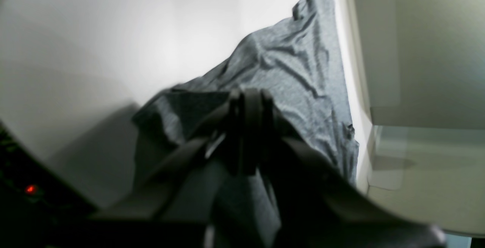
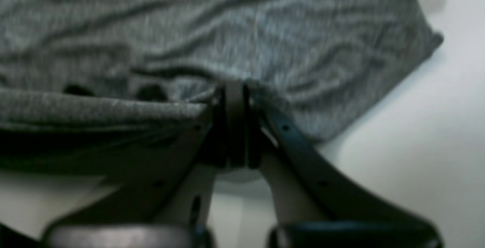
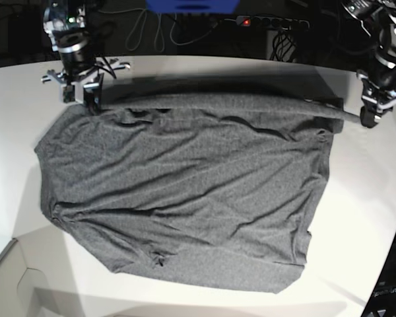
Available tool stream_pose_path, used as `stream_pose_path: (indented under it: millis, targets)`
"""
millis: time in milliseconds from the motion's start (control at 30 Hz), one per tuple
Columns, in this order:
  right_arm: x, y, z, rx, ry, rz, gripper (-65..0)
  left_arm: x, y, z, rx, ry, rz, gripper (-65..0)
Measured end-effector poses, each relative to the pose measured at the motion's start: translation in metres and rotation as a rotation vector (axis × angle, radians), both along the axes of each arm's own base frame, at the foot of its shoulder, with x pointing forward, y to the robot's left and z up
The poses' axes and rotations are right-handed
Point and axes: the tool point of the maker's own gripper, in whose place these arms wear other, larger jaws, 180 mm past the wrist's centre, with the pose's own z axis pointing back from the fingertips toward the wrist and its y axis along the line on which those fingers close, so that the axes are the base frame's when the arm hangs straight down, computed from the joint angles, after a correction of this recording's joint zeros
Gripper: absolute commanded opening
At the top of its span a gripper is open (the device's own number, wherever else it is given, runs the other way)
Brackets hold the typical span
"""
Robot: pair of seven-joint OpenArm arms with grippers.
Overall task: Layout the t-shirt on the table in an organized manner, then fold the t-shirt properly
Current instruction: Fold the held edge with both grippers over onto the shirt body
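In the left wrist view, the left fingers [image 1: 248, 104] are seen pressed together on a raised edge of the shirt [image 1: 295, 74], which slopes down to the white worktop [image 1: 94, 43]

In the right wrist view, the right fingers [image 2: 235, 96] are clamped on a gathered edge of the shirt [image 2: 227, 24], with wrinkled cloth spread beyond

In the base view, the shirt [image 3: 185, 198] is spread across the worktop [image 3: 20, 92], its far edge held up between the 2 grippers, left [image 3: 366, 119] and right [image 3: 86, 99]

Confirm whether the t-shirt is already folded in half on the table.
No: in the base view the t-shirt lies spread in a single wide layer across the table, with only its far edge lifted.
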Motion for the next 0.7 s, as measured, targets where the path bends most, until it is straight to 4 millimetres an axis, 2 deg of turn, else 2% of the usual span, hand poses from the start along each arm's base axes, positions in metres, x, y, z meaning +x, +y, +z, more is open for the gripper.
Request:
stream_pose_path:
  millis: [200, 433, 567, 700]
  targets:
    - [0.01, 0.0, 0.003, -0.001, -0.014, -0.001, -65.0, -0.006, 0.004, -0.009, 0.037, 0.057, 0.011, -64.9]
    - [0.025, -0.001, 0.004, -0.006, 0.006, -0.002, -65.0, -0.006, 0.005, -0.009, 0.04, 0.061, 0.016, -64.9]
    - [0.038, 0.0, 0.008, -0.007, 0.001, -0.001, -65.0, 0.004, 0.007, -0.005, 0.044, 0.04, 0.023, -64.9]
    - [0.048, -0.001, 0.009, -0.01, 0.014, -0.003, -65.0, 0.004, 0.007, -0.019, 0.025, 0.073, 0.028, -64.9]
